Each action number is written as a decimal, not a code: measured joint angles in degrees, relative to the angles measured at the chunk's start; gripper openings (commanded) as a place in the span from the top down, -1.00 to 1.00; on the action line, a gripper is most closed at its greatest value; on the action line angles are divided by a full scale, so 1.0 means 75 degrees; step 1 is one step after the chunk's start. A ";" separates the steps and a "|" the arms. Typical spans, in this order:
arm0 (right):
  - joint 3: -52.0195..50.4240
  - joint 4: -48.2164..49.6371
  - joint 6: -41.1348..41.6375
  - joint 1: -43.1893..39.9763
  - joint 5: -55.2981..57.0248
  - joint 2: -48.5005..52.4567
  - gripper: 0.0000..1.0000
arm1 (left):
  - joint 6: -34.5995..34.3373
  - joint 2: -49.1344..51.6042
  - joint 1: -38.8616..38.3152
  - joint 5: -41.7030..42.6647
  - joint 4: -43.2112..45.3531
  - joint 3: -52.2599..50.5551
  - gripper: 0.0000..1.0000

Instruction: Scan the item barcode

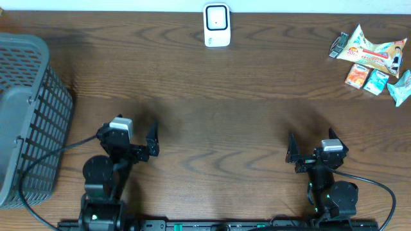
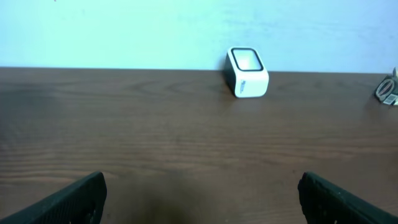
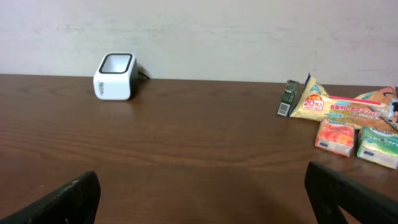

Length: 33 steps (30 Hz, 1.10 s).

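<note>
The white barcode scanner [image 1: 217, 25] stands at the far middle of the table, also seen in the left wrist view [image 2: 247, 73] and the right wrist view [image 3: 114, 76]. The items lie at the far right: a snack bag [image 1: 372, 51] [image 3: 339, 106], an orange box [image 1: 355, 76] [image 3: 336, 135], a green box [image 1: 377, 81] [image 3: 379, 146], a teal packet [image 1: 401, 93] and a small dark packet [image 1: 338, 45] [image 3: 288, 98]. My left gripper [image 1: 127, 133] [image 2: 202, 193] and right gripper [image 1: 316, 151] [image 3: 202, 196] hover near the front edge, both open and holding nothing, far from the items.
A grey plastic basket [image 1: 26, 115] stands at the table's left edge, close to my left arm. Bare wood lies between both grippers and the scanner. A wall runs behind the table's far edge.
</note>
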 measured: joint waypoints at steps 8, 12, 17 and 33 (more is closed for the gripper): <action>0.0000 -0.0003 0.0000 0.0000 0.0000 0.0000 -0.99 | 0.0006 -0.1527 0.0000 -0.0201 0.0032 -0.0851 -0.95; 0.0000 -0.0003 0.0000 0.0000 0.0000 0.0000 -0.99 | 0.0006 -0.2049 0.0000 -0.0297 0.0198 -0.1323 -0.95; 0.0000 0.0000 0.0000 0.0000 0.0000 0.0000 -0.98 | 0.0006 -0.2702 0.0000 -0.0434 0.0044 -0.1626 -0.95; -0.0003 0.0003 0.0000 0.0000 0.0000 0.0000 -0.99 | 0.0003 -0.3060 0.0000 -0.0924 -0.0801 -0.1562 -0.96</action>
